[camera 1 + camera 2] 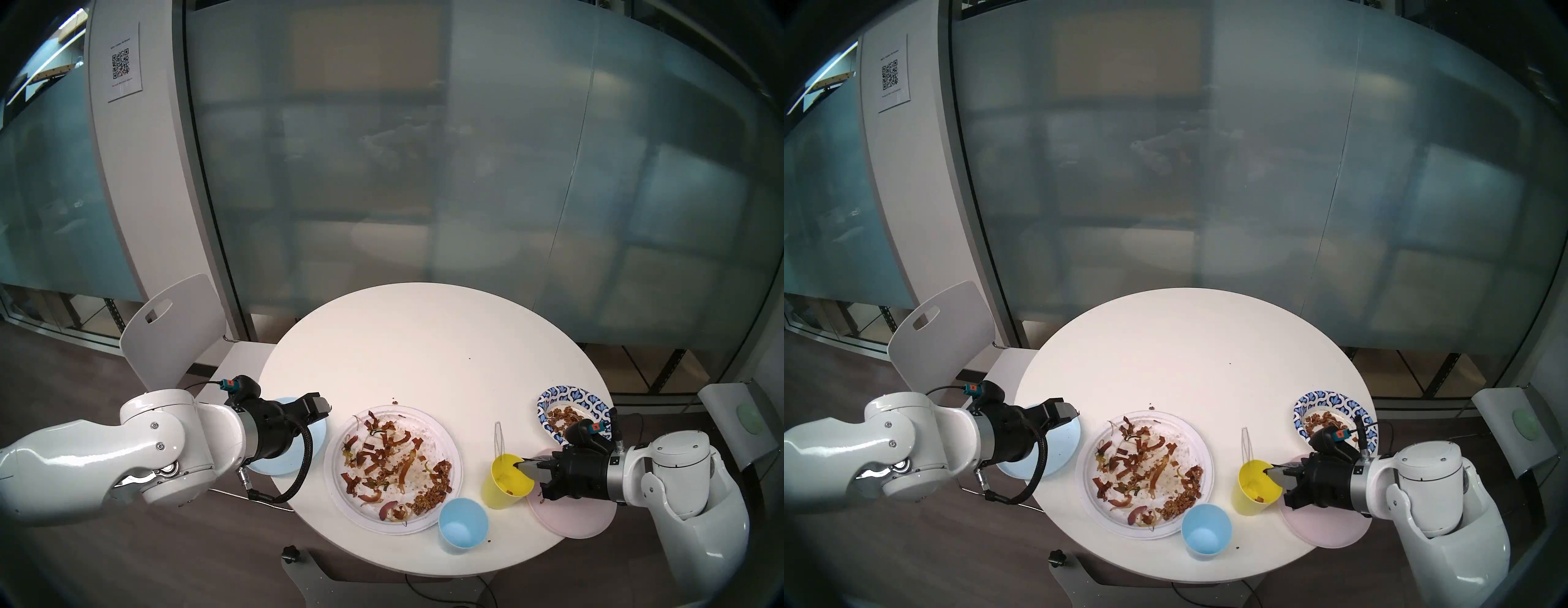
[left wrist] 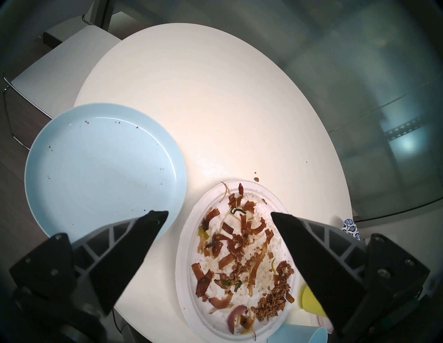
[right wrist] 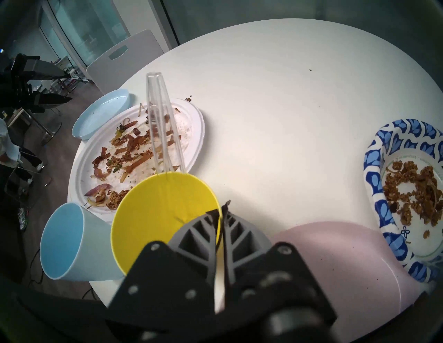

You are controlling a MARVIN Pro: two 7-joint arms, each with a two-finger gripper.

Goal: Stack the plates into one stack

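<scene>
Four plates lie on the round white table (image 1: pixel 424 339). The large white plate (image 1: pixel 439 426) with food scraps sits in the middle front. Left of it is the light blue plate (image 2: pixel 103 167), and my left gripper (image 2: pixel 217 214) hovers open above its right rim, holding nothing. The pale pink plate (image 3: pixel 323 251) lies at the front right, under my right wrist. Behind it is the blue-white patterned paper plate (image 3: pixel 374 167) with crumbs. My right gripper (image 3: pixel 221 210) is shut on the rim of a yellow cup (image 1: pixel 505 492).
Clear plastic utensils (image 3: pixel 160 119) stand in the yellow cup. A light blue cup (image 1: pixel 462 526) stands at the front edge, touching the white plate's rim. A white chair (image 1: pixel 169 322) is at the table's left and another seat (image 1: pixel 742 424) at its right.
</scene>
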